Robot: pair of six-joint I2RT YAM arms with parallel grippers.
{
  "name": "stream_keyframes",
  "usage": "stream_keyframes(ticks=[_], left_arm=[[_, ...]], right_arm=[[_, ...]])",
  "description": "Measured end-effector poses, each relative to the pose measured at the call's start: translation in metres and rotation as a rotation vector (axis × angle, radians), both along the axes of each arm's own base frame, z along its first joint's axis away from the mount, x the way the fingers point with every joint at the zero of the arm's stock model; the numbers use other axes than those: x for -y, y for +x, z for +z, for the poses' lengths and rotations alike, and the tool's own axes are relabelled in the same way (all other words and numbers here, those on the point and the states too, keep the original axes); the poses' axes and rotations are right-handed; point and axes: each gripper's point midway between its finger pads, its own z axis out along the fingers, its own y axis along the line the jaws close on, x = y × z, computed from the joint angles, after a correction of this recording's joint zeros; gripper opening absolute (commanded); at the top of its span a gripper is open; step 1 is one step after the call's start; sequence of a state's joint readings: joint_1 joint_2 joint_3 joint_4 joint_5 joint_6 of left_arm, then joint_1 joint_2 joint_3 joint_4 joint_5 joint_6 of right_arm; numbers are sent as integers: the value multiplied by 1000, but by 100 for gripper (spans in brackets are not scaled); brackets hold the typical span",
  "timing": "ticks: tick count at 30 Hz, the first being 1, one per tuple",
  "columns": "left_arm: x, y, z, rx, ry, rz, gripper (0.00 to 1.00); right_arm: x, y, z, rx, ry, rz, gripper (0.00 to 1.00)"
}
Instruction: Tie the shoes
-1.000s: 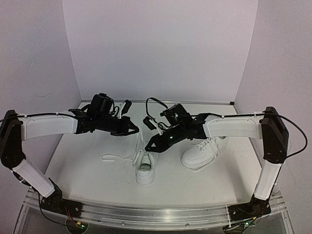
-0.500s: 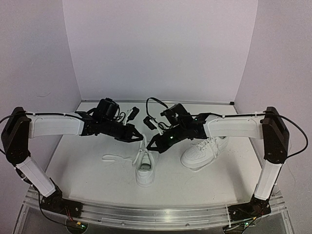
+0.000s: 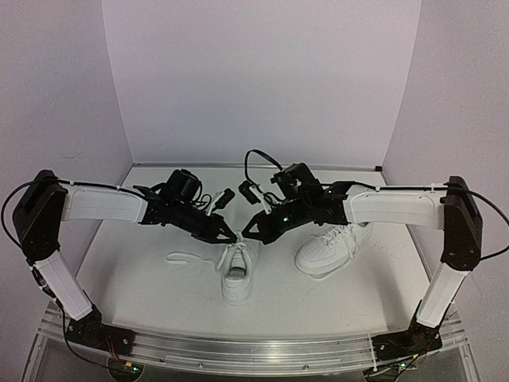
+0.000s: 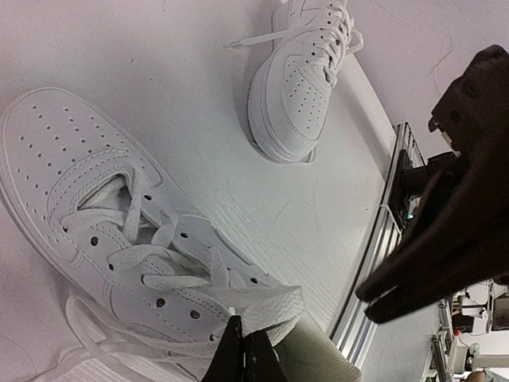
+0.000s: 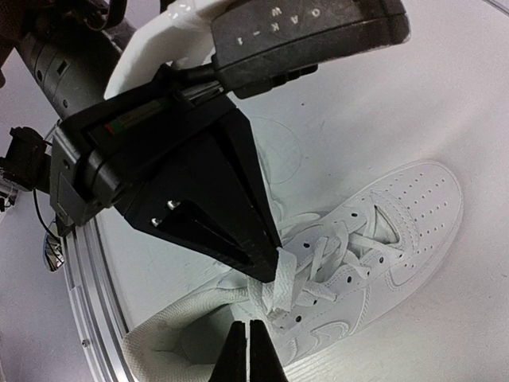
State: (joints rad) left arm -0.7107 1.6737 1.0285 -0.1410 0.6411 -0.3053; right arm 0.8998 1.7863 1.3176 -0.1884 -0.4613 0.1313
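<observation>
Two white shoes stand on the table. The middle shoe (image 3: 237,278) (image 4: 71,159) (image 5: 382,239) points away from the arm bases, and the second shoe (image 3: 330,248) (image 4: 298,87) is to its right. My left gripper (image 3: 233,237) (image 4: 242,346) (image 5: 270,267) is shut on a folded stretch of flat white lace (image 4: 270,306) (image 5: 280,282) just above the middle shoe's tongue. My right gripper (image 3: 247,233) (image 5: 253,354) hangs close to it over the shoe's opening. It is shut, and I see nothing between its fingers. The other lace end (image 3: 187,257) trails left on the table.
An aluminium rail (image 3: 254,354) (image 4: 390,239) runs along the near edge of the table. Pale walls close the table in at the back and on both sides. Both arms reach in over the middle from their sides.
My left gripper has come down and to the right with the lace, until it is close above the middle shoe. The right gripper stayed near the shoe, and its tip is now close to the left one.
</observation>
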Motion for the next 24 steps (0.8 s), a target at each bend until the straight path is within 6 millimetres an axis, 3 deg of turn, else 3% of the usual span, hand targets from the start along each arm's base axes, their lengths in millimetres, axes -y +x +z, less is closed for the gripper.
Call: stream_keyframes(ticks=[2, 4, 8, 12, 15, 19, 24], left_arm=[[0, -2, 0, -5, 1, -8, 0], [0, -3, -1, -11, 4, -8, 0], [-7, 4, -4, -13, 33, 39, 0], [-27, 27, -3, -7, 68, 155, 0], [-43, 45, 11, 36, 74, 247, 0], [-54, 53, 30, 76, 77, 313, 0], [-57, 59, 36, 85, 87, 343, 0]], right_arm=[[0, 0, -1, 0, -2, 2, 35], [1, -1, -3, -3, -5, 4, 39], [1, -3, -4, -1, -10, 16, 39], [2, -5, -6, 0, -26, 27, 38], [-1, -6, -7, 4, -38, 37, 38], [-8, -2, -7, 12, -58, 49, 37], [-17, 6, -15, 17, -95, 60, 34]])
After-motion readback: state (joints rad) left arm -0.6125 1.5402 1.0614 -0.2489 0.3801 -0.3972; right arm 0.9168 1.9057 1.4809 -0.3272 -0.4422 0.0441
